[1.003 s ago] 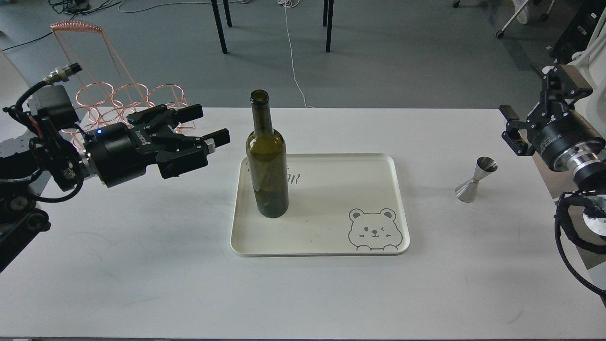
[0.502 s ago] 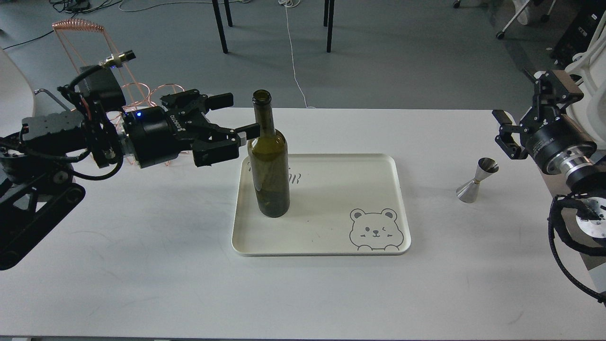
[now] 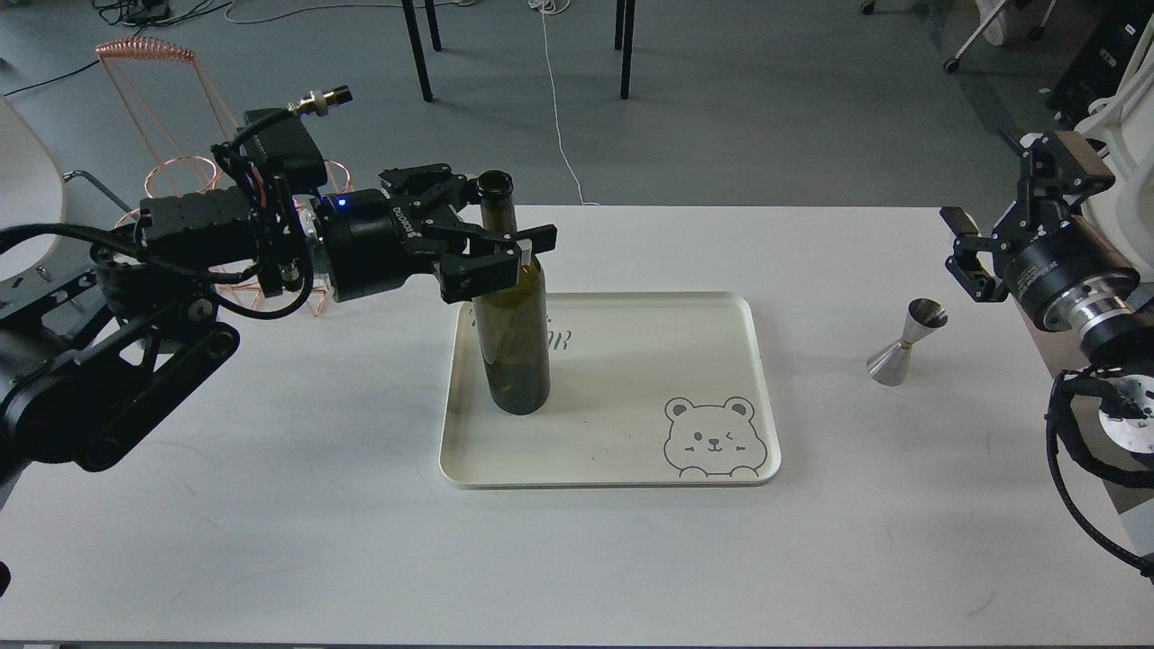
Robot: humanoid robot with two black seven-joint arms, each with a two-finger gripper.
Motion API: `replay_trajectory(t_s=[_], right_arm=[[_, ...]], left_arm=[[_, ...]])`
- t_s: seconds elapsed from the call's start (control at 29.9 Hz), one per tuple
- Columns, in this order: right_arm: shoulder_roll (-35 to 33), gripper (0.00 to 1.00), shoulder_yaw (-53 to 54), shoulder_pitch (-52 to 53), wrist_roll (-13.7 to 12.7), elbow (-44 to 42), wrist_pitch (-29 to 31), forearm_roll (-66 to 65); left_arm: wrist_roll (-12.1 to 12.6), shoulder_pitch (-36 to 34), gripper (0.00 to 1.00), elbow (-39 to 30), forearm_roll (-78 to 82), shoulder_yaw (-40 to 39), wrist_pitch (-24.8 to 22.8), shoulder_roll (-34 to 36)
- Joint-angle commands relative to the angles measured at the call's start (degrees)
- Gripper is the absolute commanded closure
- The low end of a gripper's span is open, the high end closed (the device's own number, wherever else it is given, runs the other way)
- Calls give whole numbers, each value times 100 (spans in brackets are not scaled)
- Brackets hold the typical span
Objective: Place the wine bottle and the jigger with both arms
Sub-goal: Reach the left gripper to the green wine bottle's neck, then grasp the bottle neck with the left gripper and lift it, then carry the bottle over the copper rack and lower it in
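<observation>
Since the earlier frame, the left gripper [image 3: 507,236] has been carried rightward across the white table [image 3: 270,541] until its spread fingers straddle the neck and shoulder of the wine bottle [image 3: 510,333]. One finger is seen in front of the glass, the other behind it; the jaws are apart and nothing is yet clamped. The bottle is standing upright on the left part of a cream tray [image 3: 748,379] printed with a cartoon bear.

The right gripper [image 3: 969,248] is held above and just right of the jigger [image 3: 906,342], well clear of it, with its fingers parted and empty. The jigger is standing on the bare table to the right of the tray. A copper wire rack [image 3: 180,171] is seen at the back left.

The bottle is judged to be heavy, rigid, smooth and breakable, and tall enough to tip; a firm hold at the shoulder, where the neck widens, is advised. The jigger is judged light and slippery, best pinched at its narrow waist.
</observation>
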Motion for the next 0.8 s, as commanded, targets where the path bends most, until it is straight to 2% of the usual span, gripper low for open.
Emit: replay_trajectory(t_s=[0.0, 0.03, 0.13, 0.37, 0.53, 0.77], right_arm=[[1, 3, 0, 0, -1, 1, 1, 0], [1, 3, 0, 0, -1, 1, 1, 0], [10, 3, 9, 0, -1, 1, 1, 0], [10, 3, 9, 0, -1, 1, 1, 0], [10, 3, 9, 0, -1, -7, 1, 0], [19, 3, 9, 0, -1, -7, -8, 0]], left_arm=[[-1, -107, 71, 11, 6, 169, 4, -20], [-1, -116, 73, 11, 15, 170, 4, -20], [-1, -143, 91, 11, 15, 170, 13, -20], [-1, -353, 92, 3, -37, 143, 162, 85], [-1, -1134, 92, 64, -143, 152, 136, 542], [-1, -2146, 92, 1240, -196, 187, 118, 1210]])
